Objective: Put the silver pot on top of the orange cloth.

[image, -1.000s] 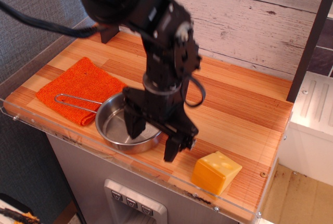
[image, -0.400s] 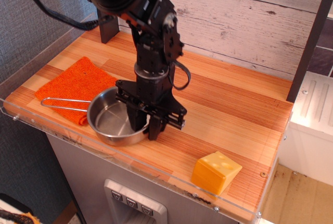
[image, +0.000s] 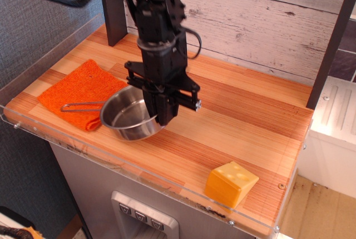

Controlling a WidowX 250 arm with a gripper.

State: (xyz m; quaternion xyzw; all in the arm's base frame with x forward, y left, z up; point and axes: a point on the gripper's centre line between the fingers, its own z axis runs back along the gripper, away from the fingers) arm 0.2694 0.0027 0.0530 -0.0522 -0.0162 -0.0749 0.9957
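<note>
The silver pot [image: 125,118] is a shallow shiny pan at the front left of the wooden table. It looks tilted and a little off the table. Its thin wire handle [image: 82,105] points left and reaches over the near corner of the orange cloth [image: 75,90]. The cloth lies flat at the left end of the table. My black gripper [image: 161,118] comes down from above and is shut on the pot's right rim. The pot's bowl is mostly right of the cloth, over bare wood.
A yellow cheese wedge [image: 231,183] sits at the front right. A dark post [image: 114,19] stands at the back left. A clear plastic guard [image: 167,186] runs along the front and left edges. A wooden plank wall [image: 261,16] closes the back.
The gripper has closed on the pot's right rim and risen. The pot has tilted and come up a little, shifting back with its handle over the cloth.
</note>
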